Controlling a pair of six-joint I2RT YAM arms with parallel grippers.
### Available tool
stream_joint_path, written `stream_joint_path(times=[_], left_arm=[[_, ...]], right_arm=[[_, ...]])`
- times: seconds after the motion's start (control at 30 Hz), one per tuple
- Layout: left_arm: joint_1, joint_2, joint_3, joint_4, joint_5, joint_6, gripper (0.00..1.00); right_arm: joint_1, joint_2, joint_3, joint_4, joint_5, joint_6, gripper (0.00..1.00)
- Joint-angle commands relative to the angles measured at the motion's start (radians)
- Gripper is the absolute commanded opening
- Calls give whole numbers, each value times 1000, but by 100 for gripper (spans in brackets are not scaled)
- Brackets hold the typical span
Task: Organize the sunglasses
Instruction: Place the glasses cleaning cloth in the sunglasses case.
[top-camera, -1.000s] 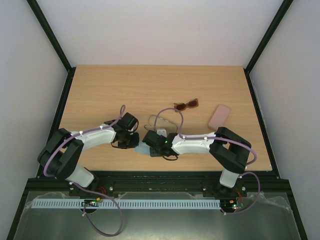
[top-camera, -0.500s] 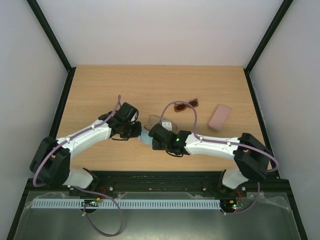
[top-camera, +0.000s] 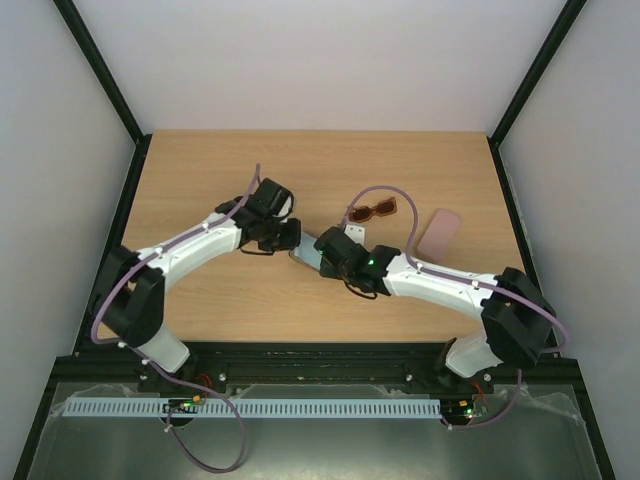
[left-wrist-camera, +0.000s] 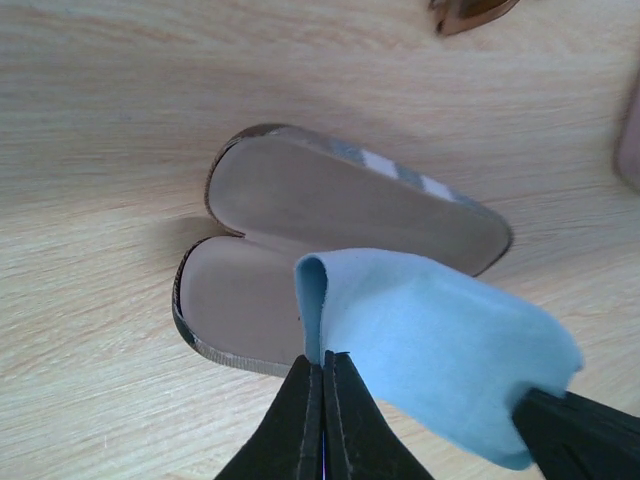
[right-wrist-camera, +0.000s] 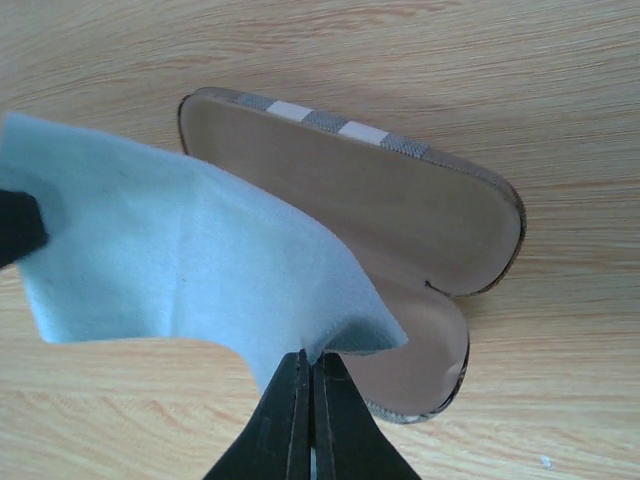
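Left wrist view: my left jaws are pinched shut on one edge of a blue cloth (left-wrist-camera: 440, 350), and my right jaws grip its other end. The cloth hangs over an open case (left-wrist-camera: 330, 200). Brown sunglasses (top-camera: 372, 210) lie on the desk (top-camera: 200, 160) just beyond my right arm, toward the far right corner.

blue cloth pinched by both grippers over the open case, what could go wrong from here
The left gripper and right gripper each pinch only a thin edge of the blue cloth, so pulling apart could slip it free. The cloth hangs over the open case; dropped bunched, it might block the lid. The wrists sit close together and could bump.
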Motion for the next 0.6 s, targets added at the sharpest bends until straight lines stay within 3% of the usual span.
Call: stream_joint_path(times=[0.0, 0.57], left_arm=[[7, 73, 41, -22, 37, 35, 2], [19, 179, 46, -33, 28, 77, 2]], right_arm=[[-34, 31, 8, -32, -18, 6, 1], [-53, 123, -40, 31, -99, 1, 1]])
